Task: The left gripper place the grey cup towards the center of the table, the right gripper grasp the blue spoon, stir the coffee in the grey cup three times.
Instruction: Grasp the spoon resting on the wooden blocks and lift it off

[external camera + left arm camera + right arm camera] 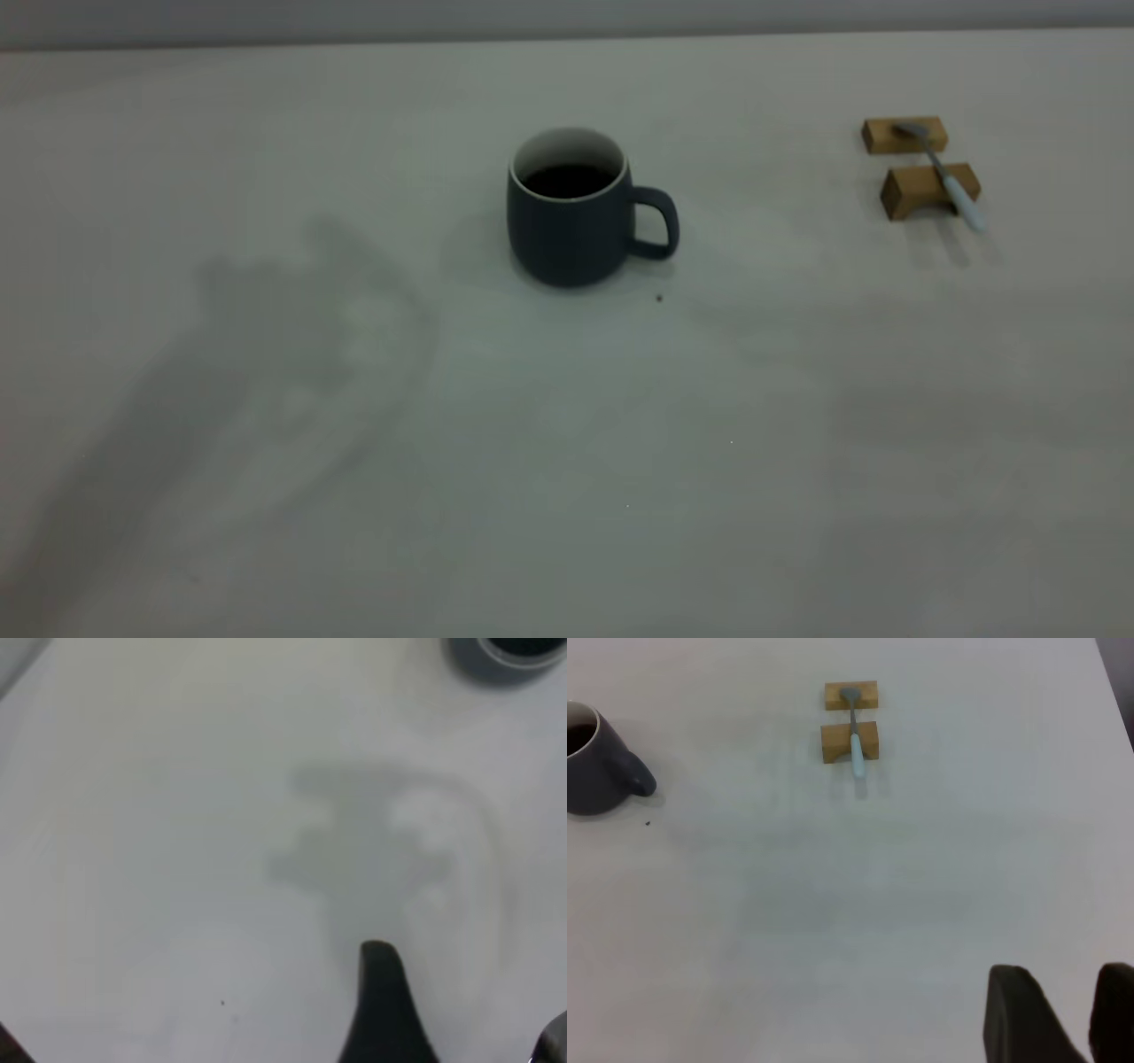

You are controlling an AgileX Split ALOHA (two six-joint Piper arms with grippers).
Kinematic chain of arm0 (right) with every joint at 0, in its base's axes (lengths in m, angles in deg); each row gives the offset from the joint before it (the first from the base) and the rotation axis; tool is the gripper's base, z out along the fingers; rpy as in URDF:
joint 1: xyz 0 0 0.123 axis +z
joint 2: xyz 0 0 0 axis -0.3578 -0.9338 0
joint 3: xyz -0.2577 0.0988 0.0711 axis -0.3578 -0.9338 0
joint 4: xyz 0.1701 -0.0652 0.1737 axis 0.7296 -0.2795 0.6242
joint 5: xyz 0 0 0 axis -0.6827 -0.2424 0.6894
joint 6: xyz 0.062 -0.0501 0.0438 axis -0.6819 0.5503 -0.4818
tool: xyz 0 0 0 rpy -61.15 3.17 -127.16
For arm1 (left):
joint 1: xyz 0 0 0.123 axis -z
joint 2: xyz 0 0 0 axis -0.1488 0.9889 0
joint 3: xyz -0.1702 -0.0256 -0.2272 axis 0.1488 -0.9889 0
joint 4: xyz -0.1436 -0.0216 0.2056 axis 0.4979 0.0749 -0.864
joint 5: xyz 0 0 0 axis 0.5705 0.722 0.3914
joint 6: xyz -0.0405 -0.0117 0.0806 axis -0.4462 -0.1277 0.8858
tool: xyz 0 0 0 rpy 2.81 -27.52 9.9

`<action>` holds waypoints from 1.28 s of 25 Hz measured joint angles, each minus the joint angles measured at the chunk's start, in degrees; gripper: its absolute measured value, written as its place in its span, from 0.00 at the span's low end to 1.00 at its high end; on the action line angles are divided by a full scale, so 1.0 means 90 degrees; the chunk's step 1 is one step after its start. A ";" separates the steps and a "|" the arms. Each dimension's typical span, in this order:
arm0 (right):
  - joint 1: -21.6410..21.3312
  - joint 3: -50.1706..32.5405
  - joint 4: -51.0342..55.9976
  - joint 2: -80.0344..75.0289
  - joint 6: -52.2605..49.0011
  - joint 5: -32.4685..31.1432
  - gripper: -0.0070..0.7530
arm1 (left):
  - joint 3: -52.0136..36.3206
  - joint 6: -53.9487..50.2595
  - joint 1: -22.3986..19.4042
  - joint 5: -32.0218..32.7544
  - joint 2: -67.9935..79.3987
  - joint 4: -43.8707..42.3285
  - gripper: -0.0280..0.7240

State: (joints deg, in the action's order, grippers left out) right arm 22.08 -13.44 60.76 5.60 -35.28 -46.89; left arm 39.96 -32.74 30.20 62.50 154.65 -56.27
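Nearest our lens is bare table (567, 496), marked only by arm shadows; neither arm shows in the exterior view. Beyond it the grey cup (571, 217) stands upright about mid-table, coffee (567, 180) dark inside, handle turned toward the spoon's side, so we judge the placing step done. Our left gripper (461, 1019) hangs clear of the cup, which sits well ahead of its jaws at the edge of the wrist view (509, 657); one dark finger (383, 1010) and a sliver of the other suggest the jaws are spread and empty. We note the blue spoon (943, 173) untouched, lying across two wooden blocks (921, 164), well apart from the cup. Our right gripper (1067, 1019) sits far back from it, spoon well ahead of its jaws (853, 740), fingers parted on nothing. Grasping and all three stirs remain.
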 joint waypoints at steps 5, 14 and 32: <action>0.0000 0.0000 0.0000 0.0000 0.0000 0.0000 0.32 | -0.0114 -0.0811 0.0000 0.0000 -0.0698 0.0006 0.82; 0.0000 0.0000 0.0000 0.0000 0.0000 0.0000 0.32 | -0.0900 -0.2245 0.0000 0.0000 -0.2409 0.0026 0.82; 0.0000 0.0000 0.0000 0.0000 0.0000 0.0000 0.32 | -0.7342 -0.3334 -0.1907 -0.0240 -0.7656 -0.0353 0.82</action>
State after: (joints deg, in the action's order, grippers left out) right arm 22.08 -13.44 60.76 5.60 -35.28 -46.89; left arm -26.12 -62.75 13.03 60.34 85.75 -59.45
